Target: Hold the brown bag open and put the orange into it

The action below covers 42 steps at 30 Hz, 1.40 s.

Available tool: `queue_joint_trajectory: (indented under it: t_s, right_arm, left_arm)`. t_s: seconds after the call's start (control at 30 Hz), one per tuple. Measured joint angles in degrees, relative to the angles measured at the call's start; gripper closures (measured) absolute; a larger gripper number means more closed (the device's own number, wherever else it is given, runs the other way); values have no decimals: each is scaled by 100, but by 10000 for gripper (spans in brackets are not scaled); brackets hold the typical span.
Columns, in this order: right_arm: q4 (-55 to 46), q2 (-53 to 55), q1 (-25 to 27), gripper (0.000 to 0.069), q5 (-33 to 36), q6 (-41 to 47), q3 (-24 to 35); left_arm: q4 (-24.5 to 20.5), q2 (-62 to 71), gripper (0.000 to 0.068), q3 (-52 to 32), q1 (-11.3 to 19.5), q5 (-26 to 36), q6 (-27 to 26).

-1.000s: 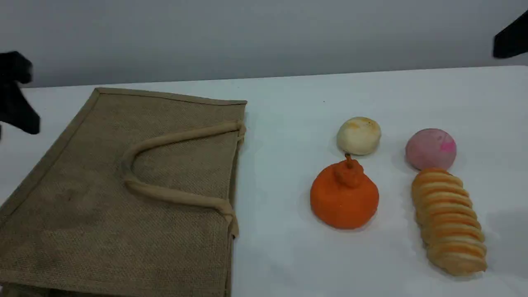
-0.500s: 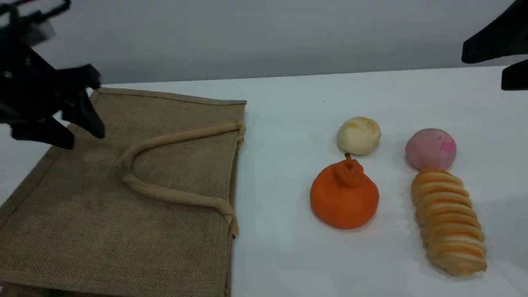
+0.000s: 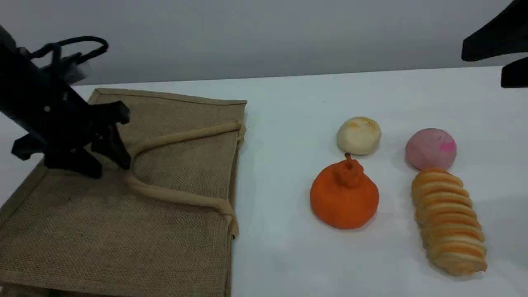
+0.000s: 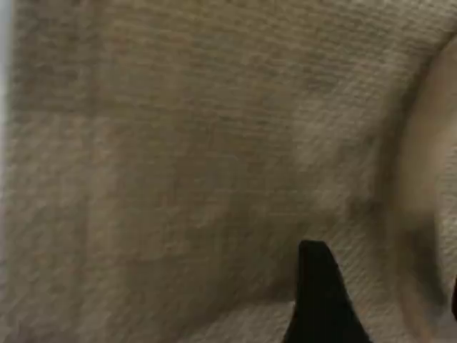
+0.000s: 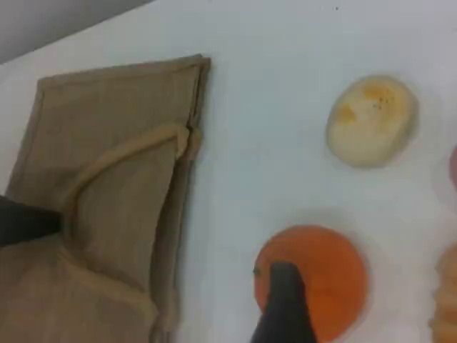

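since the brown bag (image 3: 123, 198) lies flat, your left claw (image 3: 108, 160) hovers parted, empty, over its handle (image 3: 173, 196); right claw (image 3: 509, 62) wide, empty high at the far right.

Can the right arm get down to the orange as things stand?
Probably yes. The orange sits alone on the table, apart from the pale bun and striped roll. The right tool is open high off to the right, nothing between.

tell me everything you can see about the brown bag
The brown bag is a large tan tote of coarse woven jute, lying flat and closed on the white table's left side. A thick beige rope handle lies looped on its upper face. The left gripper hovers open over the loop's bend; contact is unclear.
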<state>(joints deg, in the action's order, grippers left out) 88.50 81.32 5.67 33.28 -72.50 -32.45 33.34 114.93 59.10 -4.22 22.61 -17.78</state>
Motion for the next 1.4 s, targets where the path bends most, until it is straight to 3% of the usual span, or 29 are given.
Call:
queue_joint_trajectory:
  t_s: [0.2, 0.57, 0.67, 0.83, 0.9, 1.13, 1.4]
  right_arm:
    - [-1, 0, 0, 220, 61, -5, 1]
    - [-1, 0, 0, 220, 75, -5, 1]
    - [-1, 0, 0, 220, 75, -5, 1]
    - [-1, 0, 0, 220, 70, -5, 1]
    - [-1, 0, 0, 220, 94, -5, 1]
    - [-1, 0, -6, 220, 762, -26, 1]
    - [61, 0, -722, 220, 317, -363, 1]
  left_arm:
    - [2, 34, 294, 6, -120, -373, 0]
    - [38, 513, 303, 6, -120, -305, 10]
    - [38, 513, 365, 6, -120, -289, 10]
    - [38, 513, 592, 6, -120, -276, 31]
    - [38, 507, 594, 6, -120, -276, 31]
    - [-26, 195, 594, 563, -120, 541, 15]
    - [-58, -866, 594, 1297, -120, 1686, -111]
